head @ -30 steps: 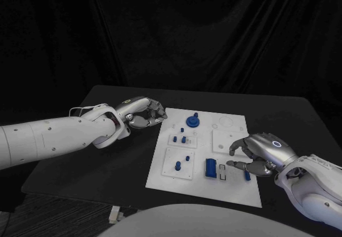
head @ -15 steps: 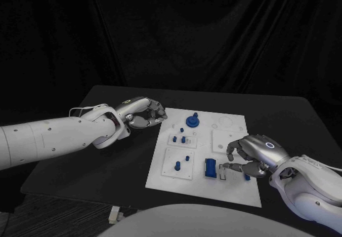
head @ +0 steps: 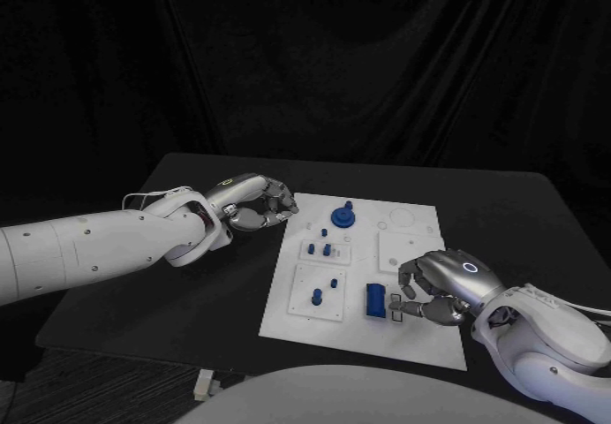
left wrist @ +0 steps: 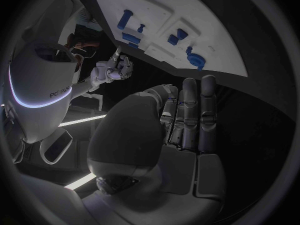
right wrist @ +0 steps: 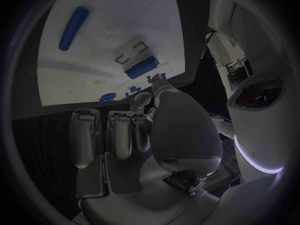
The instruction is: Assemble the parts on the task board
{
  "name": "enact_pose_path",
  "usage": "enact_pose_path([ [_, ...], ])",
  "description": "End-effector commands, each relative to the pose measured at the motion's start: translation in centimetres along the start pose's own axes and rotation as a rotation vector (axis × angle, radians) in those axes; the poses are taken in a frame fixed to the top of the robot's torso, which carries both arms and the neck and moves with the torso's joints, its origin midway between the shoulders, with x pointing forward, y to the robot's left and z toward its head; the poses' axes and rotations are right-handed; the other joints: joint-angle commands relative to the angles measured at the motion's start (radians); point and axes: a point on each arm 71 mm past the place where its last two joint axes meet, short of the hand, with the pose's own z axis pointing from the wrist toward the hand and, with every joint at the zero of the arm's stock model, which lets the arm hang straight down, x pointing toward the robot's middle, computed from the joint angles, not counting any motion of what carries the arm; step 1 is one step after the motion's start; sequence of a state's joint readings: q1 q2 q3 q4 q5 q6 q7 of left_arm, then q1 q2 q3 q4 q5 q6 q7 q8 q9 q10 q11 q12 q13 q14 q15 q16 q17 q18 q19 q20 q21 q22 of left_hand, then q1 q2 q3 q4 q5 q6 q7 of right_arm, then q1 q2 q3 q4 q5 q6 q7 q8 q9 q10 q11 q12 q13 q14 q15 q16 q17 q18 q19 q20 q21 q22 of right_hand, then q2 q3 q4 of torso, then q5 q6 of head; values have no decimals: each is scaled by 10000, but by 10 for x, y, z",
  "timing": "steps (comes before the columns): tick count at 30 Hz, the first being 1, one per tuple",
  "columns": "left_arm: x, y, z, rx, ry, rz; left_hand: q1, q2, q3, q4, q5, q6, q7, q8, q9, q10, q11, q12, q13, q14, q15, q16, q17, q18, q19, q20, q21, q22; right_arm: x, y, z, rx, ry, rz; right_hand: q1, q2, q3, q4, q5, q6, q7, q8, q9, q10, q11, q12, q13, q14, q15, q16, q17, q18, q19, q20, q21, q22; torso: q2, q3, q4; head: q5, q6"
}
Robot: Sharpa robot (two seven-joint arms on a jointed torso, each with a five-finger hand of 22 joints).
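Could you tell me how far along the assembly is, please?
Looks partly done: a round knob and small pegs stand in the task board, and a blue block sits beside an empty slot. In hand: the right hand is down at that slot; whether it holds a part I cannot tell. Left: a long blue cylinder lies loose on the board. The left hand is curled beside the board.

On my feed the task board (head: 363, 331) looks like matt white plastic, smooth with shallow moulded recesses. The parts, such as the blue block (head: 377, 300) near its 6 o'clock edge, read as smooth blue plastic with a faint sheen. Each robot hand, left (head: 255, 203) and right (head: 440, 283), looks like brushed silver metal, semi-glossy. The surface (head: 204, 291) is matt black; behind it hangs dark cloth (head: 382, 79).
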State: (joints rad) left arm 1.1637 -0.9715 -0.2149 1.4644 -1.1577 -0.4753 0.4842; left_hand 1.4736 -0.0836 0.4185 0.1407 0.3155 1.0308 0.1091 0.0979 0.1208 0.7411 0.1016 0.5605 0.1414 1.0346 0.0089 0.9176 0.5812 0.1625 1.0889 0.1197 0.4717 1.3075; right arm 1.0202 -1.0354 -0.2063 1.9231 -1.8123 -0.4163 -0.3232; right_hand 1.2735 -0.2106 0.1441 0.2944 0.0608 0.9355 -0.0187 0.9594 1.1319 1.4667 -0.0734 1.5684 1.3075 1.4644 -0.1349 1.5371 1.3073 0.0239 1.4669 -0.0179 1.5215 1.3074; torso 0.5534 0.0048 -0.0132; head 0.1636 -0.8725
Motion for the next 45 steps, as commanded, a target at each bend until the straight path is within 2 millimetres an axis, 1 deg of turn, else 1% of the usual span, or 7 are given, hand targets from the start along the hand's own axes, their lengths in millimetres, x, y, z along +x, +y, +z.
enact_pose_path([
  [1,1,-2,0,143,18,-65,20,111,32,5,57,-5,22,63,13,59,-14,-28,-9,8,65,-32,-15,77,-59,-23,56,356,6,1,0,137,135,-158,-145,3,-52,7,-39,240,-14,377,336,1041,-100,24,2633,920,-63,24,1902,-110,783,-69,13,2465,-1,1,-8,22,-2],
  [17,1,-2,0,149,36,-76,20,111,32,5,57,-5,22,63,13,59,-14,-28,-9,8,65,-32,-15,77,-59,-23,56,356,19,7,6,70,338,-70,-208,15,-53,-2,7,90,-43,488,562,1041,-126,24,2633,914,-76,10,1871,-100,761,-84,-27,2451,-2,0,-5,-15,-2],
  [20,1,-2,0,152,37,-77,20,111,32,5,57,-5,22,63,13,59,-14,-28,-9,8,65,-32,-15,77,-59,-23,56,356,20,8,7,65,366,-80,-78,64,15,-4,308,32,-47,507,654,1041,-132,24,2633,912,-80,6,1862,-98,757,-88,-34,2448,-1,0,-5,-8,-2],
  [25,1,-2,0,151,43,-81,20,111,32,5,57,-5,22,63,13,59,-14,-28,-9,8,65,-32,-15,77,-59,-23,56,356,21,9,9,49,401,-92,294,172,194,-25,1537,-25,-54,465,786,1041,-138,24,2633,910,-88,1,1850,-95,751,-97,-47,2444,0,0,-6,12,-2],
  [30,1,-2,0,152,54,-86,20,111,32,5,57,-5,22,63,13,59,-14,-28,-9,8,65,-32,-15,77,-59,-23,56,356,22,10,12,36,429,-105,576,211,306,-58,1975,-30,-59,412,829,1041,-143,24,2633,907,-91,-7,1834,-92,745,-100,-58,2440,-3,0,-1,19,-2],
  [43,1,-1,-1,156,76,-96,19,113,36,2,63,-15,24,64,14,70,-8,-30,-25,4,69,-32,-18,79,-76,-19,60,353,21,15,15,-157,105,41,866,218,383,-80,2137,237,-55,617,1006,1041,-144,24,2633,912,-91,4,1860,-95,752,-102,-46,2445,-2,-1,1,60,-2],
  [45,1,-1,-1,152,78,-96,19,113,36,2,63,-15,24,64,14,70,-8,-30,-25,4,69,-32,-18,79,-76,-19,60,353,21,15,15,-148,52,65,817,211,329,-41,1833,308,-49,667,1068,1041,-138,24,2633,913,-87,6,1862,-96,753,-99,-44,2445,0,-2,0,61,-2],
])
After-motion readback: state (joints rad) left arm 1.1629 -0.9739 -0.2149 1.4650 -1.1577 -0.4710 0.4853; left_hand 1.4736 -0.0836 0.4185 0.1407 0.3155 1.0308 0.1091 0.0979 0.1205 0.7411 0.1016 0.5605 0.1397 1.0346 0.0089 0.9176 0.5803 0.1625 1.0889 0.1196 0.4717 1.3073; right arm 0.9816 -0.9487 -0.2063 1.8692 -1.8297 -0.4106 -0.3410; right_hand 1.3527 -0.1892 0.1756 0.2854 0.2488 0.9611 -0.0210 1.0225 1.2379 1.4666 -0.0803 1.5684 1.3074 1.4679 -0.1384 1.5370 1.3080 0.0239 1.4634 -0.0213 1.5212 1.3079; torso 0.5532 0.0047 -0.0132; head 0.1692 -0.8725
